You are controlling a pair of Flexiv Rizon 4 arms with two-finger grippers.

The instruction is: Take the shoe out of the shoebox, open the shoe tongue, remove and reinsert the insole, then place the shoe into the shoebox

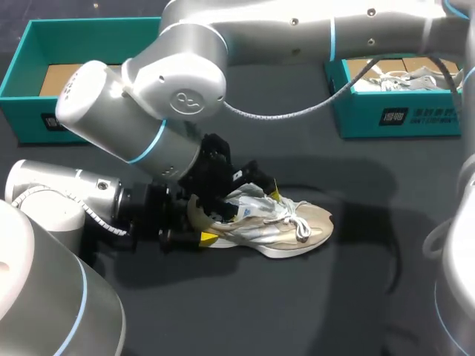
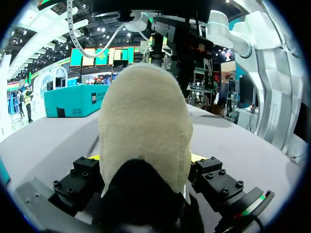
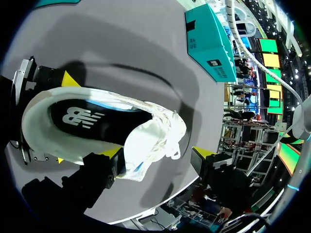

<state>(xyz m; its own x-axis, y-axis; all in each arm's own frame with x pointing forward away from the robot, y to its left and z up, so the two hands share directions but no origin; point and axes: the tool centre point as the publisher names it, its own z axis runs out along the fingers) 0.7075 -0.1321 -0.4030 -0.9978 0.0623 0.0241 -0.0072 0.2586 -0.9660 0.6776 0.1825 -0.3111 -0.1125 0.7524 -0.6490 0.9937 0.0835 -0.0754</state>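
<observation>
A white and beige shoe (image 1: 286,222) lies on its sole in the middle of the dark table, toe pointing right. My left gripper (image 1: 202,222) comes in from the left and is shut on the shoe's heel (image 2: 146,126), a finger on either side. My right arm reaches across from the upper right, and its gripper (image 1: 256,185) hangs open over the shoe's mouth. In the right wrist view the crumpled white tongue (image 3: 155,131) lies between the right gripper's (image 3: 158,153) wide-spread fingers, close to one of them. The black insole (image 3: 92,121) lies inside the shoe.
A teal shoebox (image 1: 30,74) with a cardboard floor stands at the back left. A second teal shoebox (image 1: 401,111) at the back right holds another pale shoe (image 1: 404,78). My right arm's large joint (image 1: 148,96) hangs over the table's left half.
</observation>
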